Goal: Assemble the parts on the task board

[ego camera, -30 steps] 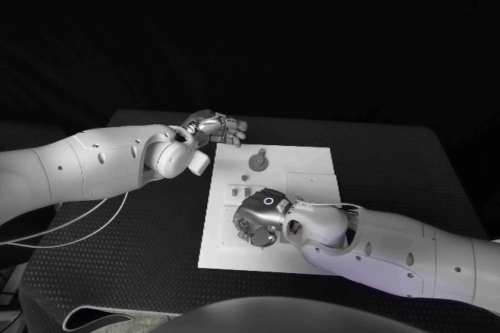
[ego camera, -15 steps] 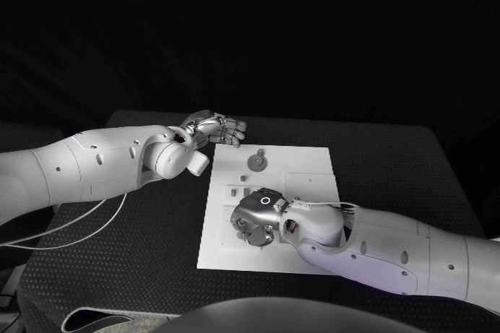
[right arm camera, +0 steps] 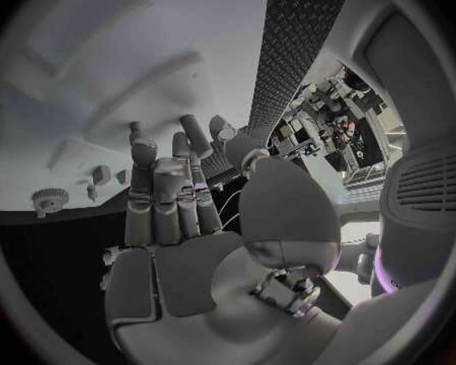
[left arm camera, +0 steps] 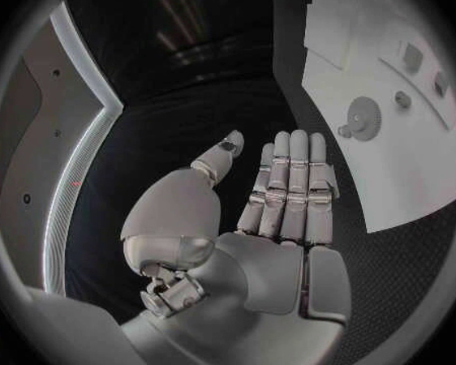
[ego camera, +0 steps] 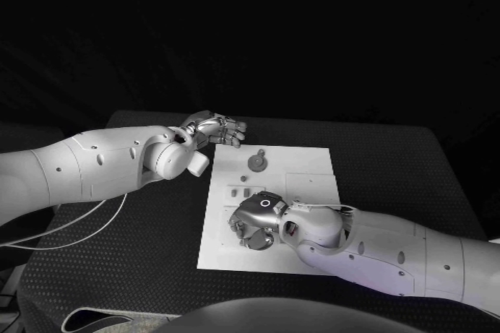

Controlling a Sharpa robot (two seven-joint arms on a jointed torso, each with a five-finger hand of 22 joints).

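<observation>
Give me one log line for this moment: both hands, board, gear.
left hand: open, off board | right hand: over task board, grasp unclear | gear part: on board, untouched

White task board (ego camera: 313,203) lies flat mid-table, long axis running away from the robot. Grey gear-shaped part (ego camera: 257,161) sits near its far edge; small round peg (ego camera: 244,178) just nearer, apart from the gear.

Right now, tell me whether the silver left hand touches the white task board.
Apart. In the left wrist view, the left hand hovers over black table, beside the task board.
</observation>
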